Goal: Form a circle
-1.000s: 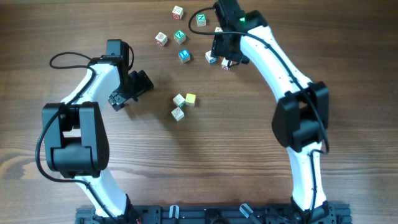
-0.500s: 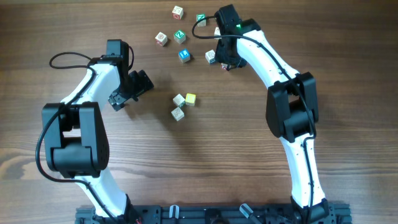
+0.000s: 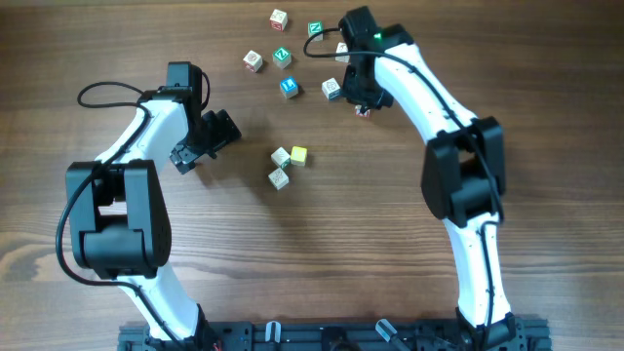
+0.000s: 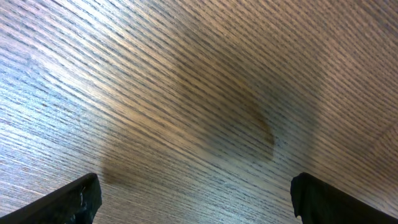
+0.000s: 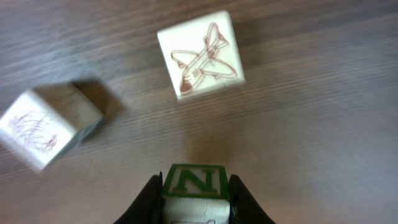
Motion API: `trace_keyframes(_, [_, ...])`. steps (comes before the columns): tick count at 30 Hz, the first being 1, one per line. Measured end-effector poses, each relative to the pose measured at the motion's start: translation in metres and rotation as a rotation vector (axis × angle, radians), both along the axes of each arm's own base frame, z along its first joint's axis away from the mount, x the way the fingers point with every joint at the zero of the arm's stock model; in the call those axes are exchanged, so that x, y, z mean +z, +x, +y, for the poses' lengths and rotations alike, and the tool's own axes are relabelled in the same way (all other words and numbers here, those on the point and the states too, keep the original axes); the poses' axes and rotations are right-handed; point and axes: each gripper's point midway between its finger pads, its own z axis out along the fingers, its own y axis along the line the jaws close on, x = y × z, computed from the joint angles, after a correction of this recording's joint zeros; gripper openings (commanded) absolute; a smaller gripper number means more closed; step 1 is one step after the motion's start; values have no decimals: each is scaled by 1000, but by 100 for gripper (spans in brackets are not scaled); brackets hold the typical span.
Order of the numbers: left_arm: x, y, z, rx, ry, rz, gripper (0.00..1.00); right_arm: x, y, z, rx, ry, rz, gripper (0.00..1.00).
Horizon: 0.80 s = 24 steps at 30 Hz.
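Three small cubes sit close together mid-table: a yellow cube (image 3: 298, 154) and two cream cubes (image 3: 281, 156) (image 3: 279, 177); they make a small clump, not a closed circle. My right gripper (image 3: 362, 103) (image 5: 194, 184) is at the back right, shut on a cream cube with a green N face (image 5: 194, 180) (image 3: 363, 110). Beyond it, the right wrist view shows an airplane cube (image 5: 199, 55) and a cube with a red drawing (image 5: 46, 127). My left gripper (image 3: 202, 142) (image 4: 202, 202) stands open over bare wood to the left of the clump.
Loose cubes lie scattered at the back: a white one (image 3: 279, 18), a green-faced one (image 3: 315, 29), a cream one (image 3: 253, 60), a teal one (image 3: 282, 56), a blue one (image 3: 289, 87) and a pale one (image 3: 331, 89) just left of my right gripper.
My right gripper has closed on the N cube and shifted slightly right and toward the front with it. The left arm and the three-cube clump have not moved.
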Motion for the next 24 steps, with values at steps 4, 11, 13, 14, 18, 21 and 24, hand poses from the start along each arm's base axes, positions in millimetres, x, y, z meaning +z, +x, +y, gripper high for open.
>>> trace_keyframes(4, [0,0,0,0,0,0,100,74,-24,0,11,65,-29,21])
trace_keyframes(11, [0,0,0,0,0,0,100,87,-86,17,113,154,147,22])
trace_keyframes(13, [0,0,0,0,0,0,100,67,-110,29,153,138,225,23])
trace_keyframes(14, [0,0,0,0,0,0,100,57,-123,36,177,126,261,23])
trace_keyframes(18, [0,0,0,0,0,0,100,36,-162,61,267,89,343,23])
trace_keyframes(21, [0,0,0,0,0,0,100,33,-177,80,331,83,348,23])
trace_keyframes(24, [0,0,0,0,0,0,100,32,-183,102,390,95,312,23])
